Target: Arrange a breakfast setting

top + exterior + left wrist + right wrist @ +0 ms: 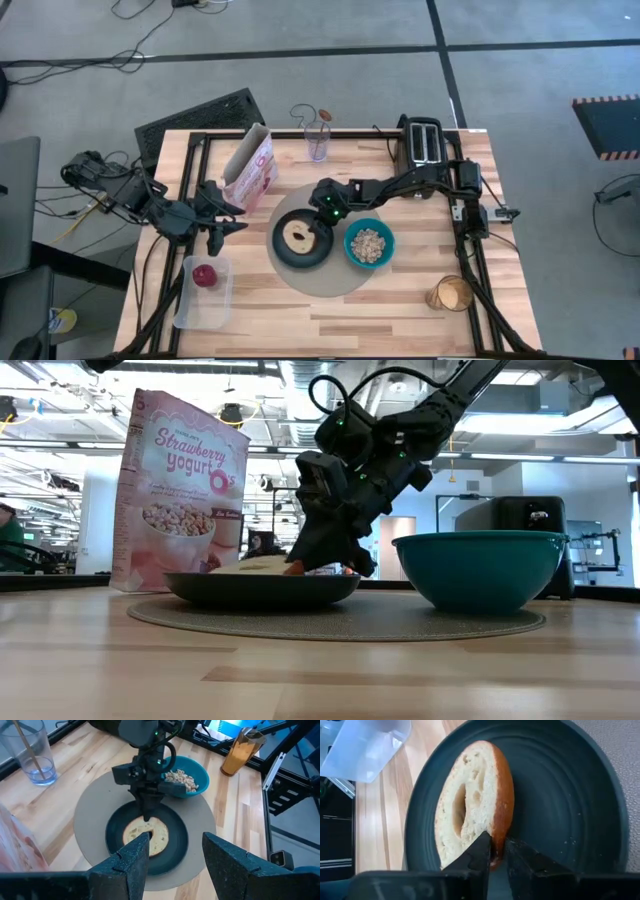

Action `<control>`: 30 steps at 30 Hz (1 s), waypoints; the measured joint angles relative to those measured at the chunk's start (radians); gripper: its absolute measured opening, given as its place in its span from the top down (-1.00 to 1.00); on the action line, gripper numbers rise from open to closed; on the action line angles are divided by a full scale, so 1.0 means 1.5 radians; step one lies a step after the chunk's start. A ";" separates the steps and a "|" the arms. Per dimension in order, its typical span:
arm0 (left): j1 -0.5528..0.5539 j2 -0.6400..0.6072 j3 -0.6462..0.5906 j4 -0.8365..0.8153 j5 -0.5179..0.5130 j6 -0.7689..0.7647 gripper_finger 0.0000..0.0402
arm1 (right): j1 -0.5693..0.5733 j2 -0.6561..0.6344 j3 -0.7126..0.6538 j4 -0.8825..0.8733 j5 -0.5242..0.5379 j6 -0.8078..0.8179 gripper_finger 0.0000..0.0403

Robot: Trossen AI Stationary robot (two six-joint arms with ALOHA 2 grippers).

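The right gripper (497, 851) pinches the edge of the round toasted bread (470, 802), which lies in the dark grey plate (283, 248) on the large round grey mat (330, 282). Just right of it, the teal bowl (349, 252) already holds beige cereal (369, 244). The left gripper (172, 855) hovers open at the table's left. The small red apple (204, 275) sits in a clear plastic tub (220, 304); a wooden spoon stands in the clear glass at the back.

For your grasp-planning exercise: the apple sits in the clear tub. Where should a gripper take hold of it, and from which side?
Take the apple across its widest middle, coming straight down from above. It is round and sits low inside the open-topped tub, whose walls block a sideways approach. The open left gripper is nearest; the right gripper is busy at the bread.
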 joint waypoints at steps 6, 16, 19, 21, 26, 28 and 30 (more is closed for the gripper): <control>0.000 0.000 0.000 0.000 0.022 -0.008 0.15 | -0.001 0.000 0.000 -0.001 0.002 -0.008 0.28; 0.000 0.003 0.000 0.010 0.017 -0.026 -0.24 | -0.027 -0.148 0.000 -0.107 0.016 -0.125 -0.23; 0.000 0.009 0.000 0.010 0.018 -0.045 -0.48 | -0.017 -0.214 0.000 -0.157 0.064 -0.168 -0.24; 0.000 0.013 0.000 0.010 0.035 -0.053 -0.64 | -0.008 -0.257 0.000 -0.184 0.098 -0.191 -0.24; 0.000 0.013 0.000 0.008 0.116 -0.105 -0.88 | 0.016 -0.317 0.000 -0.232 0.164 -0.217 -0.24; 0.000 0.013 0.000 0.006 0.161 -0.134 -0.91 | 0.019 -0.326 0.000 -0.242 0.178 -0.217 -0.24; 0.000 0.013 0.000 -0.010 0.211 -0.181 -0.91 | 0.019 -0.327 0.000 -0.253 0.183 -0.217 -0.24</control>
